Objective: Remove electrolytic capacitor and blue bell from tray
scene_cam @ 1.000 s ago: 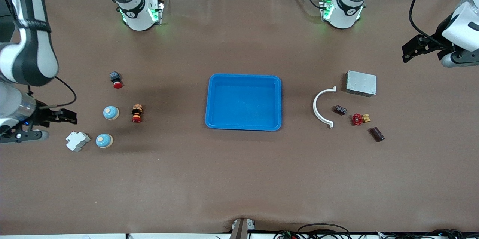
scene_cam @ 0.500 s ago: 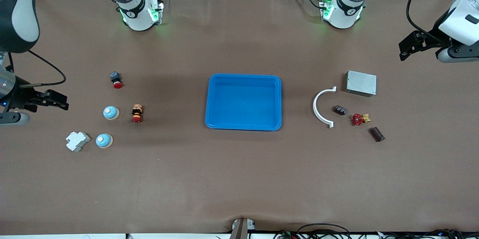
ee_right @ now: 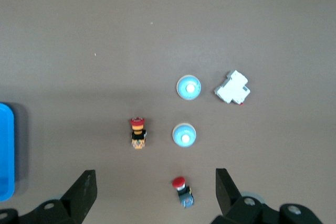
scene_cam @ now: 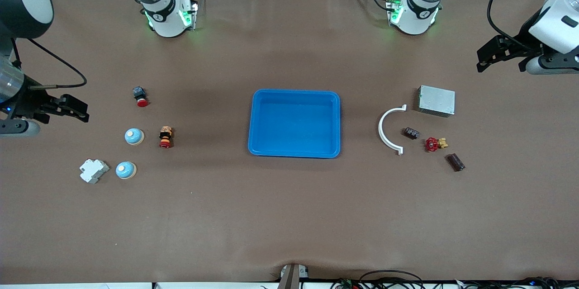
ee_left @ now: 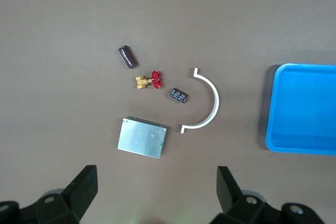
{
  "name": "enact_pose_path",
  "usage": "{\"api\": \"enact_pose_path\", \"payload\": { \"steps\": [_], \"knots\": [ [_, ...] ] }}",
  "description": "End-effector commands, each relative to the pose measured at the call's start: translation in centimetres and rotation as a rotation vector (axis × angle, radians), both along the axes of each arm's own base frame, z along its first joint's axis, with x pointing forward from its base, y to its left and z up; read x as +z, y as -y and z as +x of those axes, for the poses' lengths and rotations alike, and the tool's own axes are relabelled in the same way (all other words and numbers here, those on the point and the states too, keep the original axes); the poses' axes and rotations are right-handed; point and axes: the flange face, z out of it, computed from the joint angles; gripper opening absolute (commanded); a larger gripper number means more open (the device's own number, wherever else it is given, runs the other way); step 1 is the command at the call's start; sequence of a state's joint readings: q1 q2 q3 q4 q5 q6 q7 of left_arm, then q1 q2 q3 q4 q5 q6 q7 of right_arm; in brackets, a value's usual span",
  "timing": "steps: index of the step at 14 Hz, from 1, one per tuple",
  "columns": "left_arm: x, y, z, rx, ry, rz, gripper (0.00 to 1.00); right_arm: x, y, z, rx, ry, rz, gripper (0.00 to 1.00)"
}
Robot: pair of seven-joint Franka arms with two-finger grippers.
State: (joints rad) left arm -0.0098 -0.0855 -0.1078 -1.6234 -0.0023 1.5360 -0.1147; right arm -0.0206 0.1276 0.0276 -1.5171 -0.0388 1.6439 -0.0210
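Both pincers [scene_cam: 479, 59] [scene_cam: 83, 110] wide open, empty

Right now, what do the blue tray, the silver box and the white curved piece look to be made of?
Blue tray: likely moulded plastic, with uniform colour, rounded corners and a soft sheen.
Silver box: probably metal, a dull grey flat panel with small dots like screws or holes.
White curved piece: seemingly matte plastic, thin and evenly white.

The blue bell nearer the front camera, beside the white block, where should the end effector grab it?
Come straight down on the bell and pinch across its round dome just above the base rim. It sits upright, and the white block crowds one side, so place the fingers clear of it.
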Motion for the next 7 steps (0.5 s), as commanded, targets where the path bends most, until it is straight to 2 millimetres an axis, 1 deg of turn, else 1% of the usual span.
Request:
{"api": "enact_pose_path", "payload": {
  "steps": [1, 4, 7],
  "knots": [
    [0.9, -0.1, -0.3, -0.007, 0.003, -0.007, 1.00, 2.3, 0.4, -1.0, -0.048, -0.020, 0.040, 1.00],
    [1.4, -0.2, -0.4, -0.007, 0.003, -0.005, 1.00, 3.8, 0.4, -1.7, -0.057, -0.028, 0.058, 1.00],
    [1.3, -0.3, -0.7, -0.011, -0.015, -0.003, 1.00, 4.1, 0.7, -2.1, -0.052, -0.034, 0.058, 1.00]
  ]
}}
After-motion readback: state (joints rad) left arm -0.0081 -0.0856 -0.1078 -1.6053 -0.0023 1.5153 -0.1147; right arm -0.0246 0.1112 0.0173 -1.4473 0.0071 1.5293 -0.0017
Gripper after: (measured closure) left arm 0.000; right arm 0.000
